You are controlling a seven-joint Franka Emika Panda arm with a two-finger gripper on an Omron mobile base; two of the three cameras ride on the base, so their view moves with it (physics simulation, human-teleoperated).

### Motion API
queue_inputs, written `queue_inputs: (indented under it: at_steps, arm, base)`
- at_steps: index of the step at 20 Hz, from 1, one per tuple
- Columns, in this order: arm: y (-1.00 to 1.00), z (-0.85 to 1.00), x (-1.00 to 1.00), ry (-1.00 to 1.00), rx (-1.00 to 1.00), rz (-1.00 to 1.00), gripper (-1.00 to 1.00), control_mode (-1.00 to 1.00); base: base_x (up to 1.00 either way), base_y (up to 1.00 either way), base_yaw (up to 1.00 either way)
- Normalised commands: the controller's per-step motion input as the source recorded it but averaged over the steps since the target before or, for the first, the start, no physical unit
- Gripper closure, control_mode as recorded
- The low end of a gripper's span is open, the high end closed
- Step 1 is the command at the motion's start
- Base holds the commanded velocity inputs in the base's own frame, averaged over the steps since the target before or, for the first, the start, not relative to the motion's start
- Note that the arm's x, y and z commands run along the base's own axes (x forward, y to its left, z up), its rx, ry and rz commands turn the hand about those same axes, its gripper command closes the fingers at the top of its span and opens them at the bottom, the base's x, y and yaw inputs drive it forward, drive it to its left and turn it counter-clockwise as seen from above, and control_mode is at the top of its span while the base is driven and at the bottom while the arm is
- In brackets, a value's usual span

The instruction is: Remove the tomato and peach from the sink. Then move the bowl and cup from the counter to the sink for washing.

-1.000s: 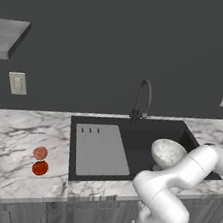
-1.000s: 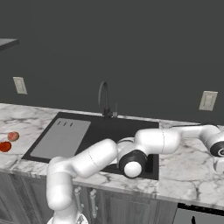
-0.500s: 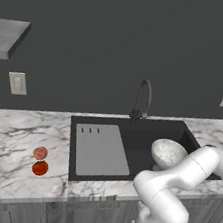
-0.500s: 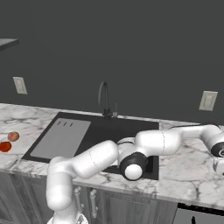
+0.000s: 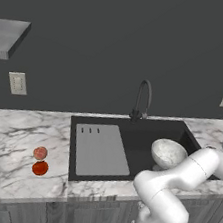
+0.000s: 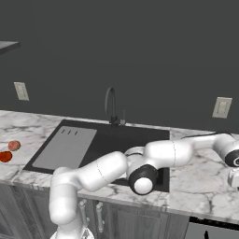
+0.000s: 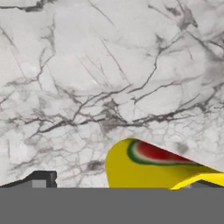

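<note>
The small yellow cup [image 7: 148,168] with a red band edged in green shows low in the hand view, its smooth curved wall cut off by the bottom of that view. It lies over the white marble counter [image 7: 109,78], whose grey veins branch across a glossy, flat surface. The gripper [image 7: 116,186] has its two dark finger tips spread wide, one tip [image 7: 41,179] well to one side of the cup and the other at the cup's far edge; whether either tip touches the cup cannot be told.

In the left base view the wide round pale bowl [image 5: 168,153], speckled whitish-grey with a thick rim, sits in the right part of the large black rectangular sink [image 5: 145,136]. A flat grey panel [image 5: 101,149] with three small slots covers the left part of the basin, and a black gooseneck faucet [image 5: 143,100] rises from the rear rim.

On the counter to the left of the sink lie the two fruits: the pale pinkish-red peach [image 5: 40,153] and, just in front of it and close beside it, the deep red-orange tomato [image 5: 40,168], both round and smooth.

The white arm reaches rightward over the sink's front right corner. Pale wall sockets [image 5: 17,83] are set in the dark grey wall, and grey wood-grained cabinets [image 5: 42,217] stand under the worktop.
</note>
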Motion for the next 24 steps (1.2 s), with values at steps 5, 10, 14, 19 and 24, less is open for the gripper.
queue_inputs:
  at_steps: [5,10,14,19,24]
  arm:
    - [0.00,-0.41,-0.03,0.17,0.09,0.05,-1.00,-1.00]
    - [0.00,-0.43,-0.05,0.15,0.09,0.01,1.00,-1.00]
    - [-0.01,-0.44,-0.03,0.12,0.09,0.00,1.00,-1.00]
    - [-0.12,-0.45,-0.04,0.06,0.12,0.00,1.00,-1.00]
    - [-0.20,-0.44,-0.08,0.00,0.17,0.00,1.00,-1.00]
  base:
    - [0.00,0.00,0.00]
    - [0.00,0.00,0.00]
    - [0.00,0.00,0.00]
    - [0.00,0.00,0.00]
    - [0.00,0.00,0.00]
